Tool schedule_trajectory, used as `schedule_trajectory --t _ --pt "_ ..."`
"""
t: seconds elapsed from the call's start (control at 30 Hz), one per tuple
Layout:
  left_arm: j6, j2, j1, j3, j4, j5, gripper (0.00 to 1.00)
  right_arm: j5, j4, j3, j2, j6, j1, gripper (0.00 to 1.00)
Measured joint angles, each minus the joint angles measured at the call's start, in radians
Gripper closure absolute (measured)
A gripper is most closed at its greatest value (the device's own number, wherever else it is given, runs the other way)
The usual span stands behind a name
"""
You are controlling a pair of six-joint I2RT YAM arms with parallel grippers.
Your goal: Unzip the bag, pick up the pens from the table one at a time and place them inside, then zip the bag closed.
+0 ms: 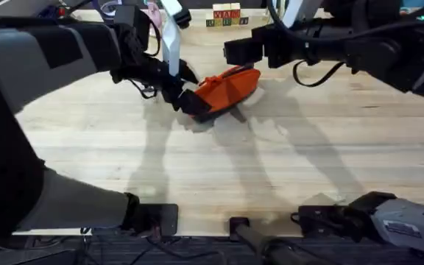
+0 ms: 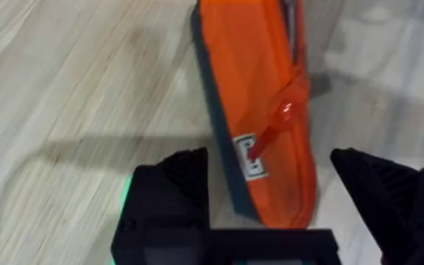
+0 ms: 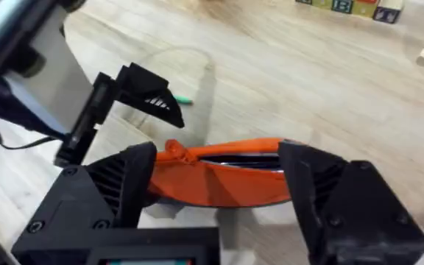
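Observation:
The orange bag [image 1: 229, 86] lies on the table [image 1: 271, 162] at the far middle, its navy underside showing along one edge. In the left wrist view the bag [image 2: 260, 88] has one end between the fingers of my open left gripper [image 2: 269, 158], which do not touch it, and an orange zipper pull [image 2: 274, 125] lies there. My left gripper [image 1: 186, 99] is at the bag's left end. My right gripper [image 3: 218, 158] hangs open above the bag [image 3: 219, 180], whose zipper slit looks partly parted. A bit of a green pen [image 3: 183, 99] shows beyond the left gripper's finger.
Coloured letter blocks [image 1: 225, 16] stand at the table's far edge, behind the right gripper [image 1: 235, 62]. Both arms crowd the far middle. Bare wood stretches across the near half of the table.

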Motion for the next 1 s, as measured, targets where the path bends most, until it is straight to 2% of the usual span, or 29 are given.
schedule_trajectory --t 0.2,0.37,0.6,0.7,0.83,1.0 --pt "-0.028 0.0 -0.001 0.034 -0.021 0.059 0.008 0.006 0.0 0.0 0.0 -0.087 -0.037 0.004" --pt "-0.051 -0.007 0.0 0.094 -0.102 0.071 0.006 0.013 0.0 0.0 0.0 -0.132 -0.069 0.004" --pt "-0.07 -0.123 0.028 0.188 -0.21 0.07 0.006 0.017 0.0 0.0 0.0 -0.148 -0.08 0.004" --pt "-0.116 -0.192 0.034 0.233 -0.266 0.02 0.005 0.017 0.0 0.0 0.0 -0.168 -0.08 0.004" --pt "-0.215 -0.271 0.034 0.278 -0.339 -0.064 0.006 0.017 0.0 0.0 0.0 -0.241 -0.081 0.004" --pt "-0.346 -0.364 0.034 0.326 -0.432 -0.15 0.006 0.017 -0.001 0.0 0.0 -0.408 -0.081 0.004"
